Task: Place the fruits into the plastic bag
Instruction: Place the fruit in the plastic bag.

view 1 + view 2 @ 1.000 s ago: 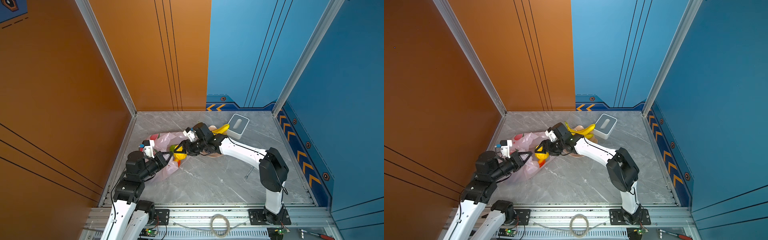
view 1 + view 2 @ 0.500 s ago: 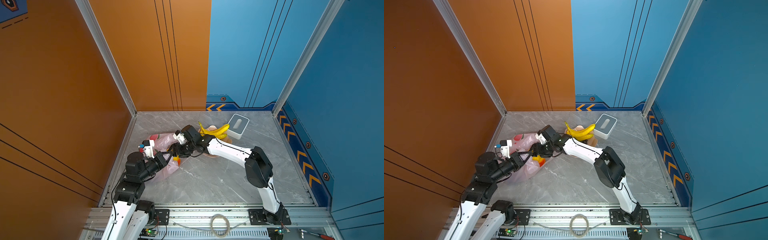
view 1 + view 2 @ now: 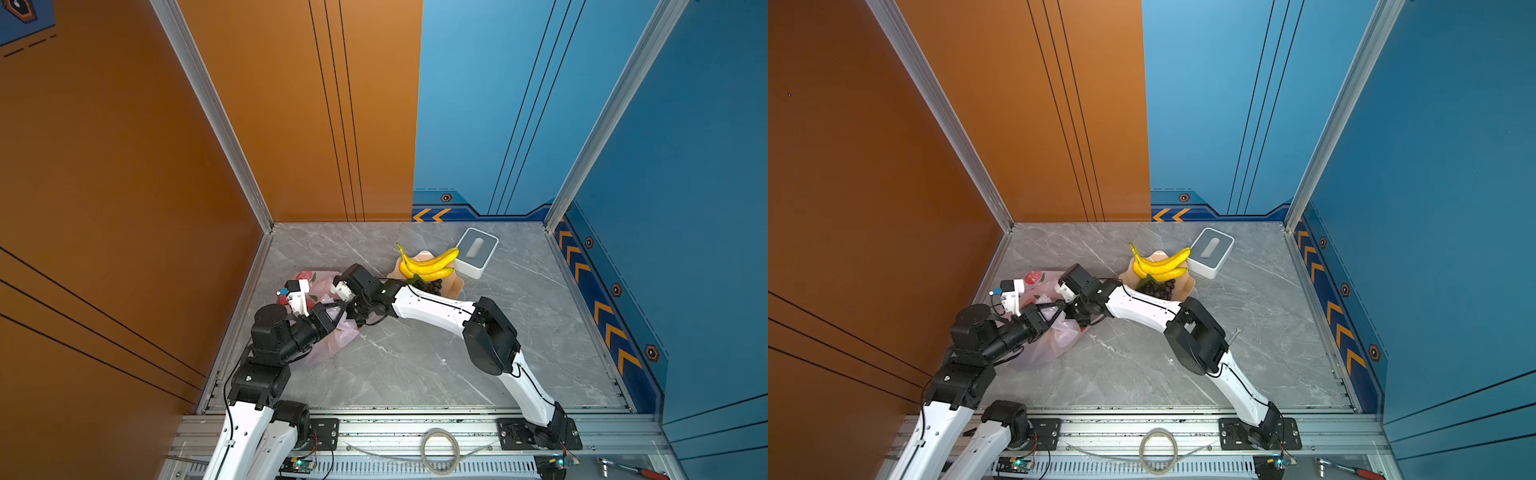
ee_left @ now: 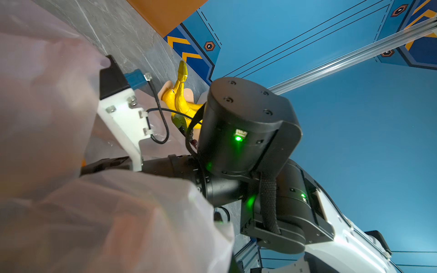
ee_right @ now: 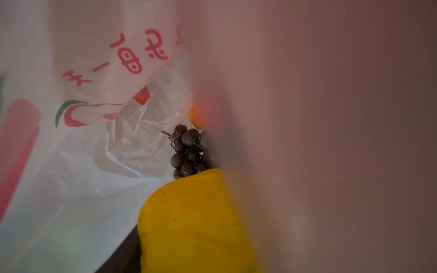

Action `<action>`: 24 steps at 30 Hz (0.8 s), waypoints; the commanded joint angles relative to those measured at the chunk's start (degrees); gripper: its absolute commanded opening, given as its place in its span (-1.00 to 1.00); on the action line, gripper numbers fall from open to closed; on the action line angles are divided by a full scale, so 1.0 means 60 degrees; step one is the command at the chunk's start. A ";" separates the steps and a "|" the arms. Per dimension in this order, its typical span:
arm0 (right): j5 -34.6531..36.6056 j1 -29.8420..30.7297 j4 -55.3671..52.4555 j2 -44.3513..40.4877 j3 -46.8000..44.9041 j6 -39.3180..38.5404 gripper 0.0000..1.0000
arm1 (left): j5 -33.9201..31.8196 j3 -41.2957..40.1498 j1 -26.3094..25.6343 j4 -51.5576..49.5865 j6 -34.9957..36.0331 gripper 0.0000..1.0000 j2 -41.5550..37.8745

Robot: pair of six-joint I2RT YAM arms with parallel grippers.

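Translucent pale pink plastic bag [image 5: 94,165], near left, printed with red characters and red-and-green peach shapes. Dark purple grape bunch [image 5: 189,151] and speckled yellow fruit [image 5: 194,224] inside. Bright yellow bananas [image 3: 428,264], beige plate [image 3: 455,286], white-grey box [image 3: 476,251] farther right. Grey marble surface [image 3: 415,365] with white veins. Orange wall [image 3: 124,166] left, blue wall [image 3: 685,166] right.

Head count on the grey marble worktop [image 3: 415,365], mostly ones.
Two white-and-black robot arms, left [image 3: 249,419] and right [image 3: 432,309]; one thin pale-pink plastic carrier bag [image 3: 1042,353]; one beige wavy-edged plate [image 3: 456,286]; one white-grey box [image 3: 476,251]; one bunch of yellow bananas [image 3: 428,262], two showing; two dark purple grape bunches, one on the plate [image 3: 432,286], one in the bag [image 5: 189,151]; one large yellow fruit [image 5: 194,224]; one half-hidden orange-red fruit [image 5: 197,115].
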 commanded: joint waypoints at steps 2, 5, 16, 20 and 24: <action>-0.0228 0.0132 -0.0137 0.0350 0.0425 0.0134 0.31 | 0.0216 -0.0247 -0.0009 0.0356 -0.0038 -1.00 -0.0141; -0.0288 0.0182 -0.0158 0.0488 0.0526 0.0156 0.36 | 0.0208 -0.0296 -0.0015 0.0336 -0.0038 -1.00 -0.0190; -0.0217 0.0219 -0.0252 0.0400 0.0538 0.0047 0.91 | 0.0194 -0.0290 0.0006 0.0297 -0.0007 -1.00 -0.0186; -0.0201 0.0226 -0.0313 0.0341 0.0525 -0.0030 0.91 | 0.0164 -0.0280 0.0013 0.0248 -0.0024 -1.00 -0.0241; -0.0186 0.0215 -0.0353 0.0276 0.0523 -0.0063 0.91 | 0.0164 -0.0260 0.0014 0.0193 -0.0009 -1.00 -0.0275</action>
